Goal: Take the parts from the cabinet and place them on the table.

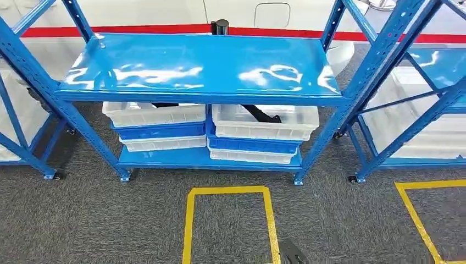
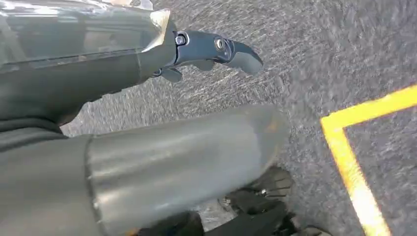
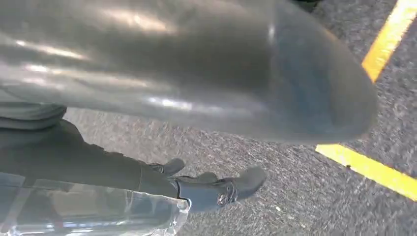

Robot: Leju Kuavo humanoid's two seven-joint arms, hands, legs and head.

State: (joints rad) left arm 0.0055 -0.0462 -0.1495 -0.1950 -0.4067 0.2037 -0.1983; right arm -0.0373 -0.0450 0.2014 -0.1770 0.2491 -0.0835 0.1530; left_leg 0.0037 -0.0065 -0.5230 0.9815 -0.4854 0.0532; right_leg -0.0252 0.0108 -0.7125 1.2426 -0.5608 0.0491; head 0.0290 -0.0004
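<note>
A blue cabinet (image 1: 198, 66) stands ahead with a bare top shelf. On its bottom shelf sit two stacks of white and blue bins. The left top bin (image 1: 154, 114) holds a dark part (image 1: 165, 104), mostly hidden by the shelf edge. In the right top bin (image 1: 264, 122) lies a long black part (image 1: 258, 114). My left hand (image 2: 123, 64) hangs over the grey carpet, its dark fingers (image 2: 216, 49) stretched out and its thumb (image 2: 187, 157) apart, holding nothing. My right hand (image 3: 147, 179) also hangs low, with fingers (image 3: 221, 189) extended and nothing in them.
A yellow taped square (image 1: 228, 220) marks the carpet in front of the cabinet, with a second one (image 1: 423, 220) to the right. Another blue rack (image 1: 417, 110) with white bins stands at right, and a further rack (image 1: 16, 110) at left.
</note>
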